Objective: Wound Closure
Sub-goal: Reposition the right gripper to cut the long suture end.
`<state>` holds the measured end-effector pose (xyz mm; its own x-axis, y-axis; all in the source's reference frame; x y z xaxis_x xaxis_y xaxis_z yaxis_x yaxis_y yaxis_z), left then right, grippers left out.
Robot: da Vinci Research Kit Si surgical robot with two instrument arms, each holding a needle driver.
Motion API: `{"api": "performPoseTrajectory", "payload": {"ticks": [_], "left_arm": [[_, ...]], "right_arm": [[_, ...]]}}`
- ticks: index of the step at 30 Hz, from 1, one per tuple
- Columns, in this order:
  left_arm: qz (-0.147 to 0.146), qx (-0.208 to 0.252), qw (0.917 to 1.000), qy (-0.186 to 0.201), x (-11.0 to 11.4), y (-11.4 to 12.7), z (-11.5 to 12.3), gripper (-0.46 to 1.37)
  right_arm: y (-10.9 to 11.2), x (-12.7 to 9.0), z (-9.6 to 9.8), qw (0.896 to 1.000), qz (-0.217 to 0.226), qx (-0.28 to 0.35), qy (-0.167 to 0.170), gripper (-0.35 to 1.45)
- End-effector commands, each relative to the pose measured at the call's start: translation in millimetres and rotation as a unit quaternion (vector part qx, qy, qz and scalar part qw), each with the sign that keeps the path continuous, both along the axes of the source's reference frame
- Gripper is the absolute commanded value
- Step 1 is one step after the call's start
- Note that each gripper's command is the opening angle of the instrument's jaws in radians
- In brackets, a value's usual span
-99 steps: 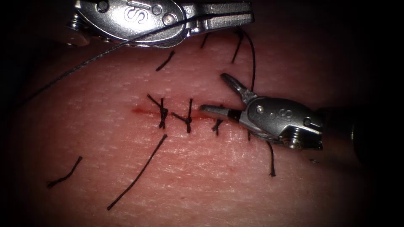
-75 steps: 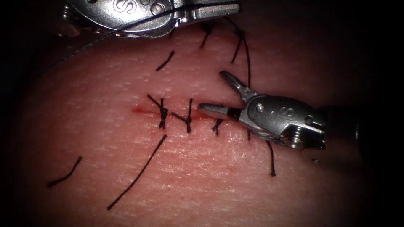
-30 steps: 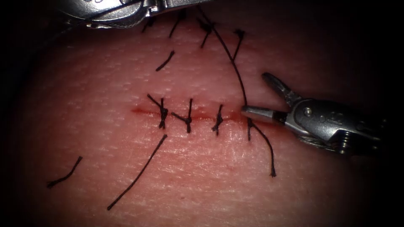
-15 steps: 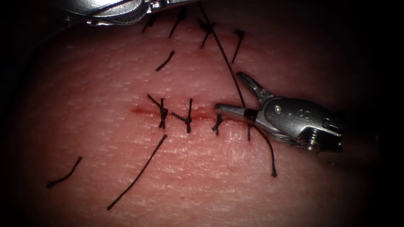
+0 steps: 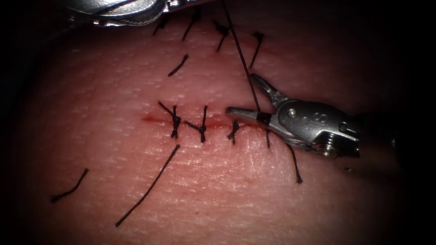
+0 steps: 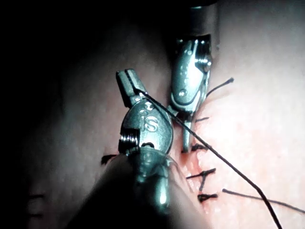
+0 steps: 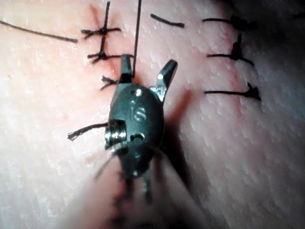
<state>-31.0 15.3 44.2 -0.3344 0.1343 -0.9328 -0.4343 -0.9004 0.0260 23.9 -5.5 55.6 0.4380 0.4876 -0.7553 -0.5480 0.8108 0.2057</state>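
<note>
The right gripper (image 5: 247, 93) reaches in from 3 o'clock with its jaws spread wide in a V over the right end of the cut (image 5: 200, 122) in the tissue (image 5: 218, 195). Its lower jaw lies along the cut line; the upper jaw points toward 11 o'clock. It grasps nothing. The taut thread (image 5: 240, 54) runs between the two jaws, down from 12 o'clock to the rightmost stitch (image 5: 268, 136); whether it touches either jaw cannot be told.

The left gripper (image 6: 127, 82) sits at the 11 o'clock edge of the endoscope view, and in the left wrist view its jaws are clenched on that thread. No needle can be made out.

Three knotted stitches (image 5: 175, 121) cross the cut to the left of the right gripper. Cut ends of thread (image 5: 147, 186) lie loose on the tissue toward 7 o'clock, and a thin line of red fluid (image 5: 152, 120) marks the cut's left end.

Compared with a second ago, the right gripper has advanced leftward along the cut, and the thread still lies inside its open jaws. The thread stands steeper than before.
</note>
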Motion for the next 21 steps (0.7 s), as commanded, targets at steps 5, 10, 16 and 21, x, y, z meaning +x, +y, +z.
{"api": "performPoseTrajectory", "payload": {"ticks": [5,10,16,21], "left_arm": [[0.004,0.0,1.0,-0.001,0.0,0.0,0.1,-0.35],[0.005,-0.001,1.0,-0.001,0.2,0.1,0.6,-0.35],[0.005,-0.003,1.0,0.0,0.3,0.1,1.4,-0.35],[0.006,-0.004,1.0,0.0,0.6,0.3,2.0,-0.35]], "right_arm": [[-0.2,0.9,0.1,1.0,-0.001,0.001,0.003,1.34],[-0.9,1.1,-0.4,1.0,-0.006,0.006,0.002,1.35],[-0.9,1.1,-1.0,1.0,-0.006,0.008,0.003,1.36],[-0.7,1.1,-1.3,1.0,-0.007,0.011,0.002,1.36]]}}
